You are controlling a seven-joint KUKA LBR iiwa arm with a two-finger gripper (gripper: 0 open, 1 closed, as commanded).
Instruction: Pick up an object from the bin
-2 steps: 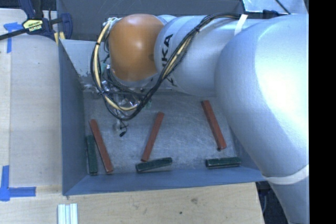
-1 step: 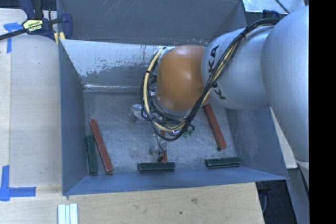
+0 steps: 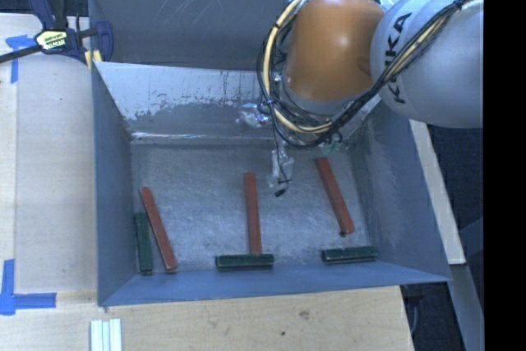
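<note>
My gripper [image 3: 281, 175] hangs below the arm's wrist, over the middle of the bin floor. It sits just to the right of the upper end of a reddish-brown stick [image 3: 251, 212] that lies lengthwise in the centre. A second reddish-brown stick [image 3: 335, 195] lies slanted a little further to the right of the gripper. Nothing shows in the gripper.
A third reddish-brown stick [image 3: 158, 228] and a dark green bar [image 3: 144, 242] lie side by side at the left. Two more dark green bars [image 3: 244, 261] [image 3: 348, 256] rest along the front wall. The arm's orange cover and cables hang over the back right.
</note>
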